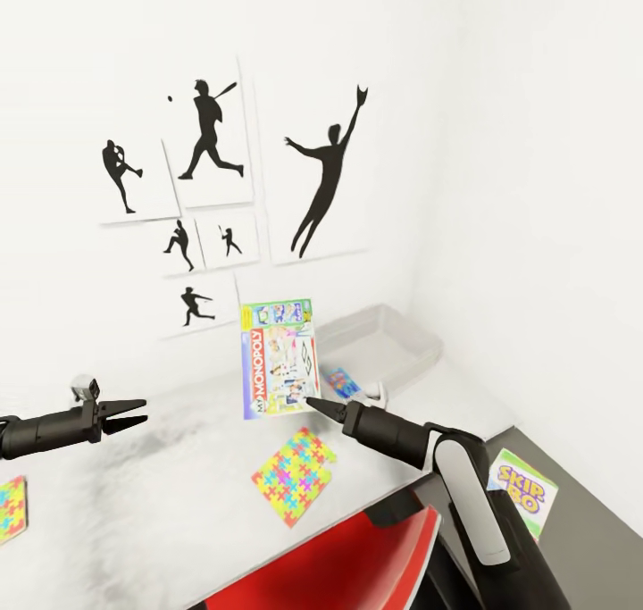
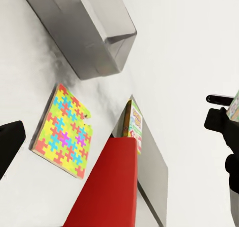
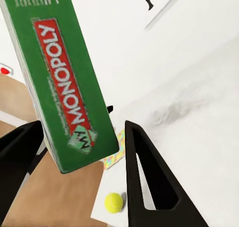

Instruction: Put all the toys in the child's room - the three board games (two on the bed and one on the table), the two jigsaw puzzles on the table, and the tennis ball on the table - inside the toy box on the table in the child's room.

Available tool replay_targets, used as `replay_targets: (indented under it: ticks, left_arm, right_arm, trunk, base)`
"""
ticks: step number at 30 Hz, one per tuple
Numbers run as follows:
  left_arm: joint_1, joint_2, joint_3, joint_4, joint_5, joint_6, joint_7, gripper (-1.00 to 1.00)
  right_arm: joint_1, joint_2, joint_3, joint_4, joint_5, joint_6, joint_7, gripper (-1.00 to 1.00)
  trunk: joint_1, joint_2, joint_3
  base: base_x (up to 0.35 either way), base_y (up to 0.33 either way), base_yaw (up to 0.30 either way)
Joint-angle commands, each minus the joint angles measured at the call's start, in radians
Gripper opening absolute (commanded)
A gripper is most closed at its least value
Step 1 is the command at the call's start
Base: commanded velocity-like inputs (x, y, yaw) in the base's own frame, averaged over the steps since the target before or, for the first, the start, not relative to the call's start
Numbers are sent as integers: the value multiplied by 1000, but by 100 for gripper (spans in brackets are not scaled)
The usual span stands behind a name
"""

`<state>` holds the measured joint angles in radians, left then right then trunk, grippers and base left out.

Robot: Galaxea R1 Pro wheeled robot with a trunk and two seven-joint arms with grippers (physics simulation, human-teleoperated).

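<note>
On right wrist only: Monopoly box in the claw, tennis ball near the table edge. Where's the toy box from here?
Observer: In the head view the toy box sits at the far right corner of the table, by the walls, beyond the Monopoly box that the right claw holds up.
Operator: Where's Skip-Bo?
Observer: The Skip-Bo box lies on the lower dark side unit, to the right of the table.
Operator: Left claw busy?
Observer: No. The left claw is open and holds nothing, above the table's left part.
</note>
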<state>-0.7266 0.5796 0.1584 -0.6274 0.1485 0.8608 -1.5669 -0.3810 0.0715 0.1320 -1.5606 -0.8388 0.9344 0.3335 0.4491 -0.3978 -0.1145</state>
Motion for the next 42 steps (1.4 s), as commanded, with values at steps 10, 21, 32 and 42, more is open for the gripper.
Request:
replay_targets:
  ticks: [10,21,32,42]
  left_arm:
    - [-1,-1,-1,0,-1,11,-4,100]
    - [-1,-1,-1,0,0,11,-4,100]
    - [-1,0,-1,0,-1,11,-4,100]
    - [-1,-1,0,0,-1,11,-4,100]
  right_arm:
    - [-1,1,0,0,3,4,13,-100]
    - [-1,1,0,-1,2,4,13,-100]
    - [-1,1,0,-1,2,4,15,-100]
    - [-1,1,0,0,2,4,15,-100]
  trunk:
    - [1,-2,-2]
    - [1,-2,-2]
    - [1,-2,-2]
    - [1,-2,-2]
  base:
    - [107,0,31]
    - [50,-16,0]
    - [89,14,0]
    - [54,1,0]
